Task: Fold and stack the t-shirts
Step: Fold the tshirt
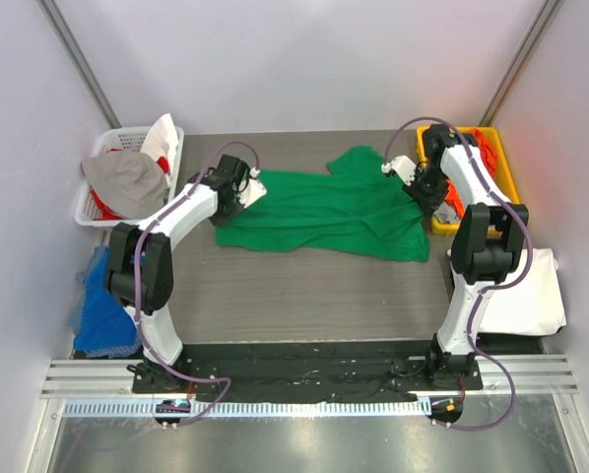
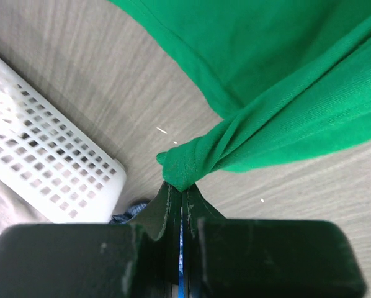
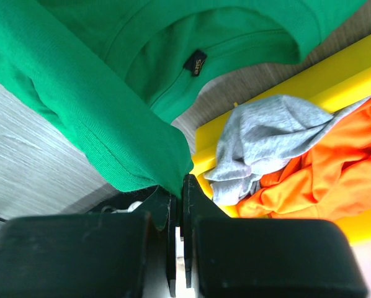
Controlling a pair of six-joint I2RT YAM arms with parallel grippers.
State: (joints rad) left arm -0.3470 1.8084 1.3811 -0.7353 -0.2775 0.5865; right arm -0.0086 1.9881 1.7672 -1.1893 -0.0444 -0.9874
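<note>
two pinches on the green t-shirt (image 1: 344, 212): left gripper (image 2: 181, 190), right gripper (image 3: 178, 187)

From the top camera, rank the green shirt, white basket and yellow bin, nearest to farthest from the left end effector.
1. Green shirt, gripped by the left end effector.
2. White basket, just left.
3. Yellow bin, far right.

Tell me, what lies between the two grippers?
The green shirt, spread on the table, spans the whole stretch between the left gripper and right gripper; each pinches one end. The top view shows it.
</note>
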